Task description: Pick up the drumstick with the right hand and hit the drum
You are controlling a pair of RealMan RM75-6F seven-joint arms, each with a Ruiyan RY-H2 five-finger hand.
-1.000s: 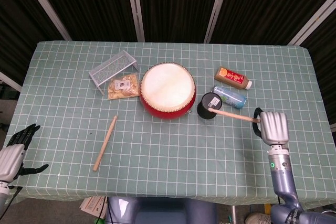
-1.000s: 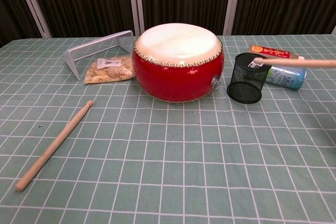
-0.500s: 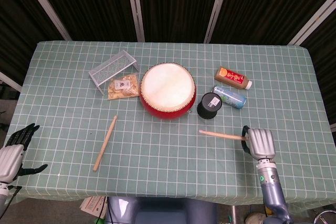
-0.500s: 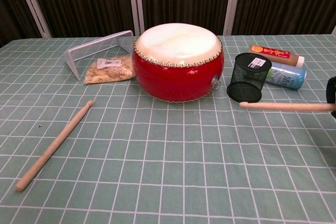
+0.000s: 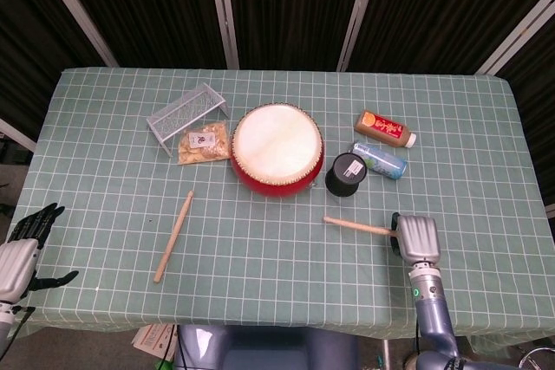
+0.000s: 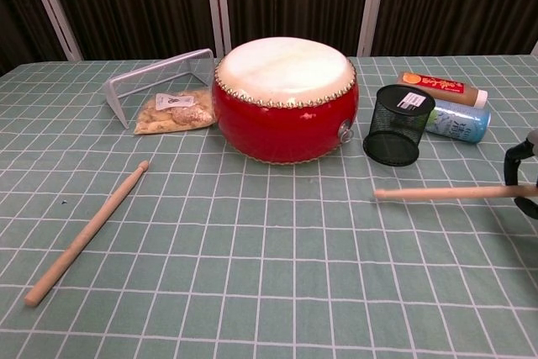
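Near the table's front right edge, the right hand point(image 5: 415, 238) grips a drumstick point(image 5: 357, 227) by its butt end, fingers wrapped round it. That stick lies roughly level, its tip pointing left across the cloth point(image 5: 277, 283). From the chest view the stick point(image 6: 450, 193) sits low over the table; whether it touches the cloth cannot be told. Only the edge of the right hand point(image 6: 523, 176) shows at the frame's right border there.

Drum point(image 5: 277, 149) stands at table centre, red shell, pale skin facing up. The stick tip is well apart from the drum, forward and to the right of it. In the chest view the drum point(image 6: 285, 99) stands behind and left of the tip.

Black mesh cup point(image 5: 346, 174) stands upside down just right of the drum, between drum and stick. Blue bottle point(image 5: 380, 161) lies on its side just beyond the cup, touching or nearly touching it. Brown bottle point(image 5: 385, 128) lies on its side a little farther back.

Second stick point(image 5: 173, 236) lies flat on the cloth, front left of the drum, untouched, tip toward the drum.

Wire rack point(image 5: 186, 113) stands back left of the drum. Snack bag point(image 5: 203, 143) lies just in front of the rack, beside the drum's left side.

Left hand point(image 5: 22, 253) hangs off the table's front left corner, fingers spread, holding nothing.
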